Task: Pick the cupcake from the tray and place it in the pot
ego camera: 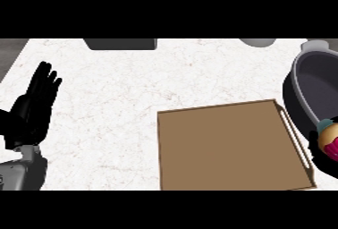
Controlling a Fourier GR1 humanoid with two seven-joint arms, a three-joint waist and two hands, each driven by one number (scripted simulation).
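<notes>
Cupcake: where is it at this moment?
In the head view the cupcake sits at the far right edge, right of the tray and just below the pot.

A white, faintly veined surface [119, 112] carries a flat brown tray [228, 150] at the near right. A grey pot [320, 85] sits at the right edge, just beside the tray. A dark grey object [120, 44] lies at the far edge.
</notes>
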